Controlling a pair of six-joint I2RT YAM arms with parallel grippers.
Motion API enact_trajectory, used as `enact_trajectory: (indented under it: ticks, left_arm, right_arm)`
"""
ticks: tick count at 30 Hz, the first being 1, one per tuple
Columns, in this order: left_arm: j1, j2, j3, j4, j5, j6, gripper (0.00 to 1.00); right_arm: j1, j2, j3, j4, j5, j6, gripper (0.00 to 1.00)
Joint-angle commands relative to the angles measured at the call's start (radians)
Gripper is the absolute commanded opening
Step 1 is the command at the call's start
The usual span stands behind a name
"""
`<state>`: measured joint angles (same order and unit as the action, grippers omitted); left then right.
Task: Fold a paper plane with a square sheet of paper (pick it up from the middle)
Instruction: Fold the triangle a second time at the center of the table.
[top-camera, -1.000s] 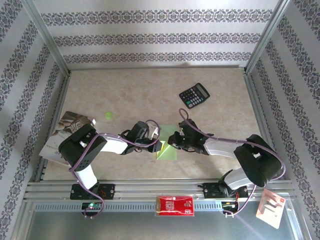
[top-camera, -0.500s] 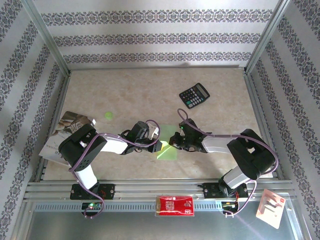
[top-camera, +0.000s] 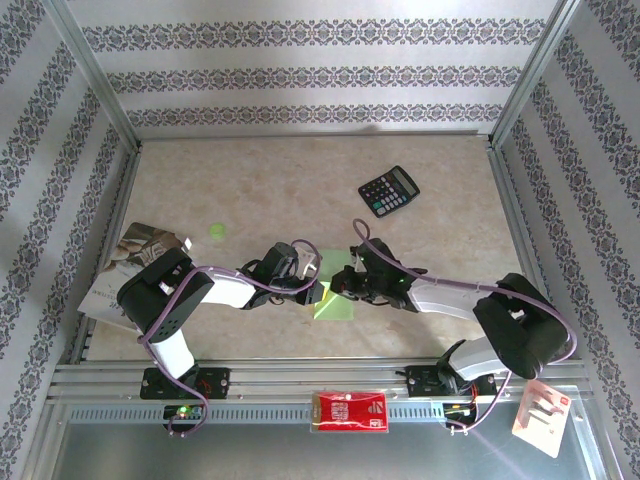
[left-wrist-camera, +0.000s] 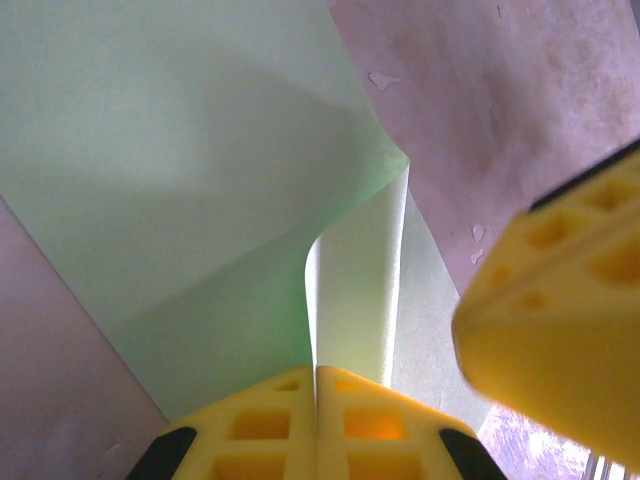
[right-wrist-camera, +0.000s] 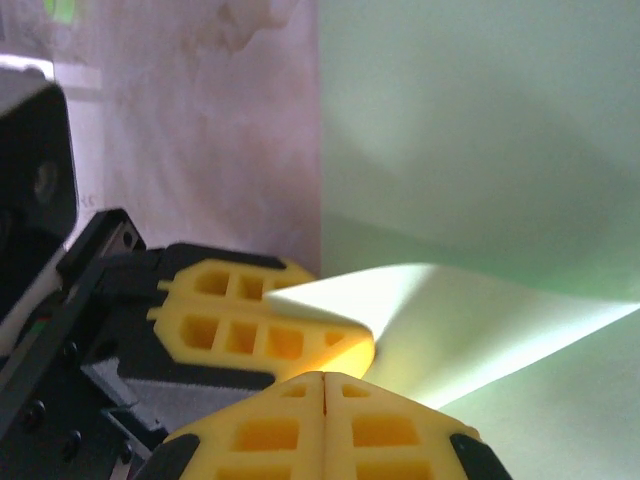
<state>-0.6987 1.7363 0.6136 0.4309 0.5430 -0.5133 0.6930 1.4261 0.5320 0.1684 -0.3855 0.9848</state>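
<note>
The square sheet of paper (top-camera: 336, 306) is light green and lies on the table between both grippers, partly folded. In the left wrist view one flap of the paper (left-wrist-camera: 200, 150) curls up and runs into the closed seam of my left gripper (left-wrist-camera: 317, 372), which is shut on it. My left gripper (top-camera: 316, 293) sits at the sheet's left edge. My right gripper (top-camera: 343, 284) is close opposite, jaws shut (right-wrist-camera: 325, 378), its tips just before the raised flap of the paper (right-wrist-camera: 480, 120). Its yellow fingers (left-wrist-camera: 560, 340) hang over the sheet. No paper plane shape shows.
A black calculator (top-camera: 389, 190) lies at the back right. A small green dot (top-camera: 217, 230) and a booklet (top-camera: 120, 270) are on the left. A red-and-white packet (top-camera: 350, 410) and a card pack (top-camera: 545, 415) rest on the front rail. Metal frame posts edge the table.
The right arm's elbow swung in and back out, and its gripper nudged slightly left toward the left gripper. The left arm and the paper stay put.
</note>
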Motion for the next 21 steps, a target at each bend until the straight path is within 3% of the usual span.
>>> enact_trajectory:
  ticks: [1, 12, 21]
  left_arm:
    - [0.008, 0.048, -0.021, -0.138, -0.089, 0.03, 0.0]
    - [0.008, 0.041, -0.022, -0.149, -0.094, 0.037, 0.0]
    - [0.007, 0.045, -0.025, -0.144, -0.091, 0.035, 0.0]
  right_arm:
    - [0.015, 0.021, 0.001, 0.01, 0.02, 0.024, 0.0]
    - [-0.035, 0.125, -0.046, 0.045, 0.021, -0.02, 0.0]
    - [-0.053, 0.04, -0.019, 0.02, -0.024, -0.016, 0.0]
